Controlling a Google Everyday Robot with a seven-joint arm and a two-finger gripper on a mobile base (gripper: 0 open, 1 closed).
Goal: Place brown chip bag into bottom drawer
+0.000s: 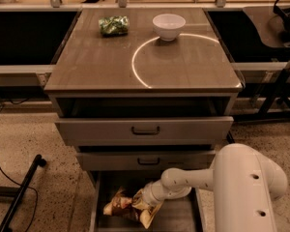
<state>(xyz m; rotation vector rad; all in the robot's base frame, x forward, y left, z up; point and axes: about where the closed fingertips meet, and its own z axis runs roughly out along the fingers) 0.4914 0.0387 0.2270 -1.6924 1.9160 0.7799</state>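
Here a grey cabinet stands in the camera view with all three of its drawers pulled out in steps. The bottom drawer (182, 217), the lowest of them, reaches furthest forward and shows a plain grey floor. The brown chip bag (122, 206) lies crumpled inside this drawer, toward its left half, with its tan edges and dark centre turned up. The white arm (191, 178) comes in from the right, under the front of the middle drawer (147, 161), and ends down inside the bottom drawer. The gripper (144, 205) sits at the right end of the bag and touches it. The bag covers its tip, so whether it is clenched or released cannot be told.

Above, the top drawer (145, 129) has a dark handle at the middle of its front. On the tabletop (101, 66) a small green packet (113, 25) lies at the far left, and a white bowl (168, 26) stands at the far edge near the middle, well apart from the packet. A bright curved line of light (135, 67) crosses the tabletop in front of the bowl.
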